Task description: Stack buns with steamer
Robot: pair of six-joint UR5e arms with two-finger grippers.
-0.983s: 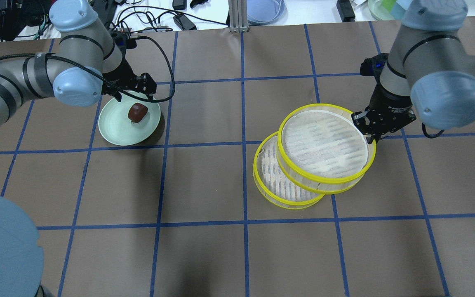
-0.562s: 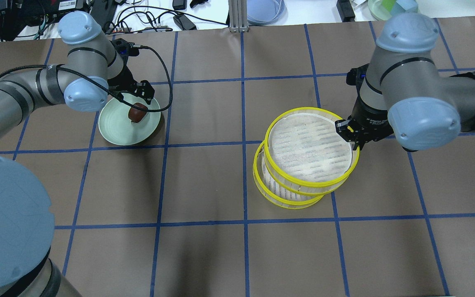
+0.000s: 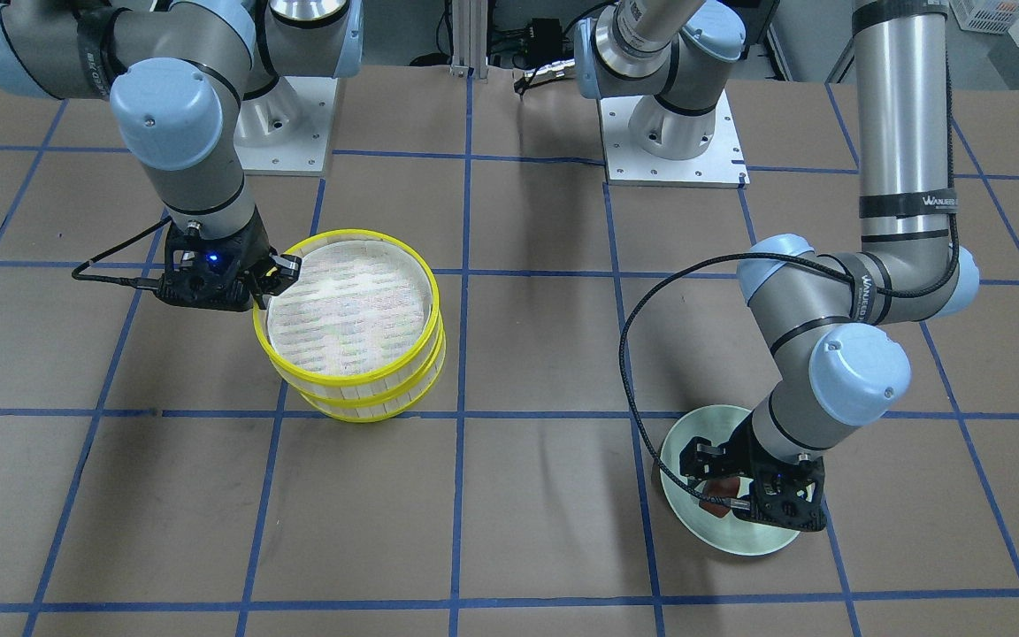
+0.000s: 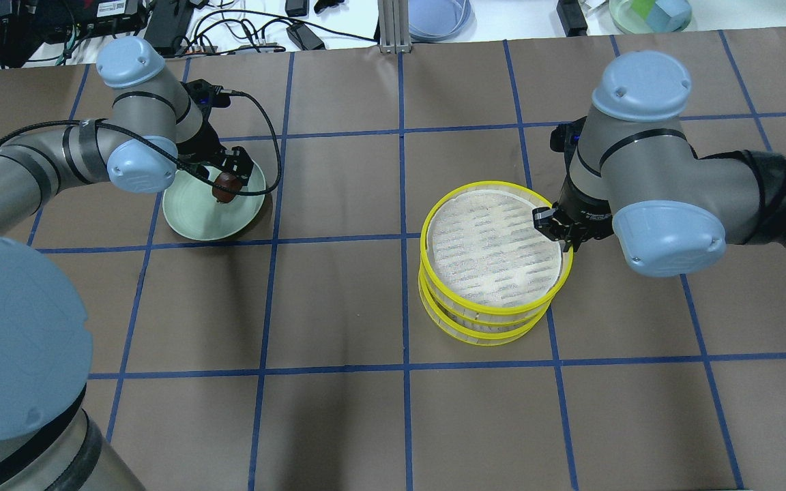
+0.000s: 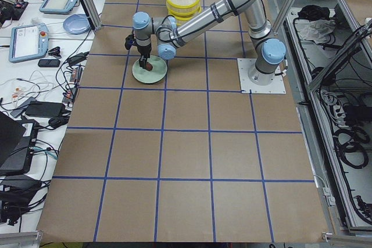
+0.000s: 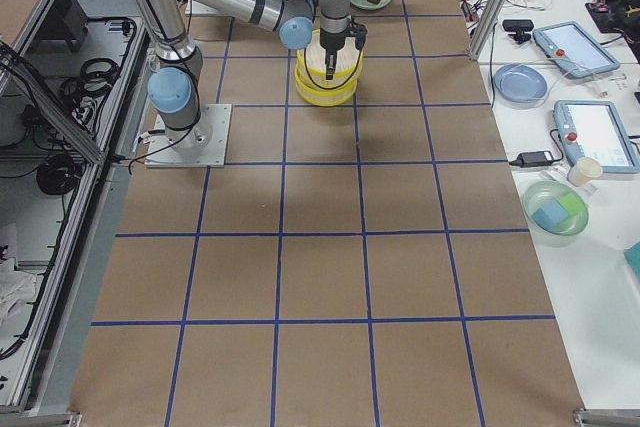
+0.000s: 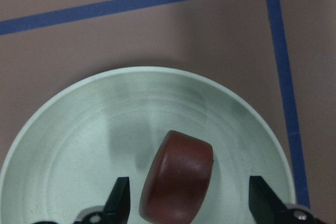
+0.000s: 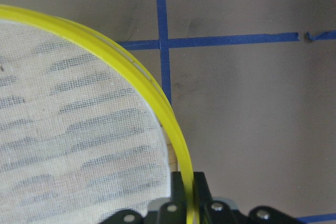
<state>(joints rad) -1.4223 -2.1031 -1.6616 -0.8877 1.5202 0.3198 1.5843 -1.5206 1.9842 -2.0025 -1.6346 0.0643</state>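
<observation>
A glossy reddish-brown bun (image 4: 227,185) lies on its side on the pale green plate (image 4: 192,215). My left gripper (image 4: 226,176) is open and low over the plate. Its fingers (image 7: 119,199) stand on either side of the bun (image 7: 178,179). My right gripper (image 4: 558,226) is shut on the rim of the upper yellow-rimmed steamer tray (image 4: 492,245). That tray sits nearly in line over the lower steamer tray (image 4: 482,332). The pinched rim (image 8: 181,145) shows in the right wrist view. The cream-white bun is hidden.
Beyond the table's far edge lie cables, a blue dish (image 4: 437,17) and a green container (image 4: 649,12). Both arm bases (image 3: 673,141) stand at the robot's side of the table. Blue tape lines grid the brown table top.
My right gripper has carried the upper steamer tray left and down until it lines up over the lower tray. My left gripper has come down around the brown bun.
</observation>
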